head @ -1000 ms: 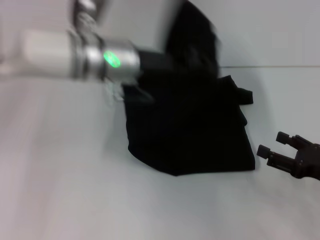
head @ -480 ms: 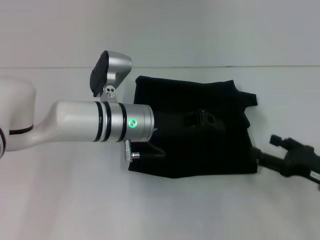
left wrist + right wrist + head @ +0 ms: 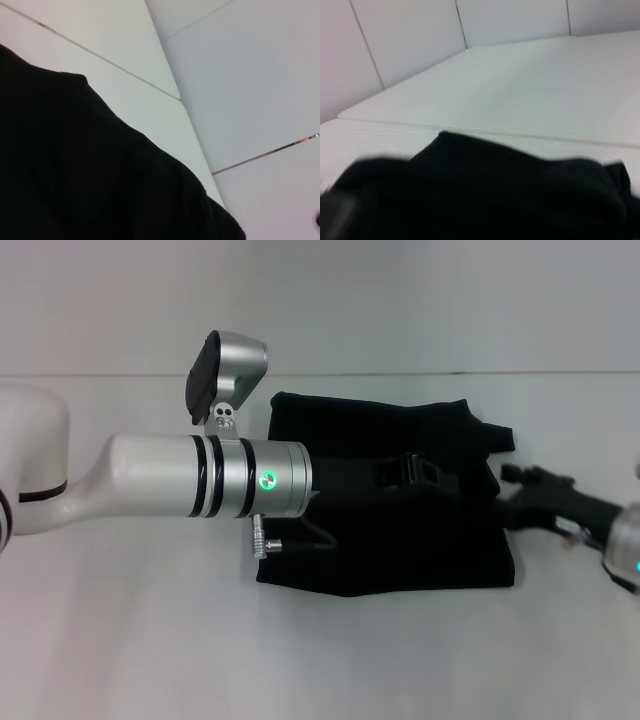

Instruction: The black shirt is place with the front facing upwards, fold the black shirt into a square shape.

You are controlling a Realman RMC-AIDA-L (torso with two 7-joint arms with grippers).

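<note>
On the white tabletop [image 3: 150,640], near its middle and toward the far wall, lies the black short-sleeved cloth shirt [image 3: 390,540], folded into a rough rectangle with a sleeve corner jutting out at its far right edge; no lettering shows on the upturned side. Across the shirt reaches the left arm [image 3: 150,490], a thick white and silver tube stretched nearly level from the left edge of the head view, with a green light on its silver wrist ring and a domed camera housing standing up from it. Its black left gripper [image 3: 408,475] sits low over the middle of the cloth, dark against dark, so whether the fingers are apart or together cannot be told. From the right edge comes the right arm, its black right gripper [image 3: 520,478] pointing leftward at the shirt's right border, just beside or touching the fabric near the sleeve; its fingers are open. Both wrist views are filled low down with black fabric, with pale tabletop and wall panels beyond.
</note>
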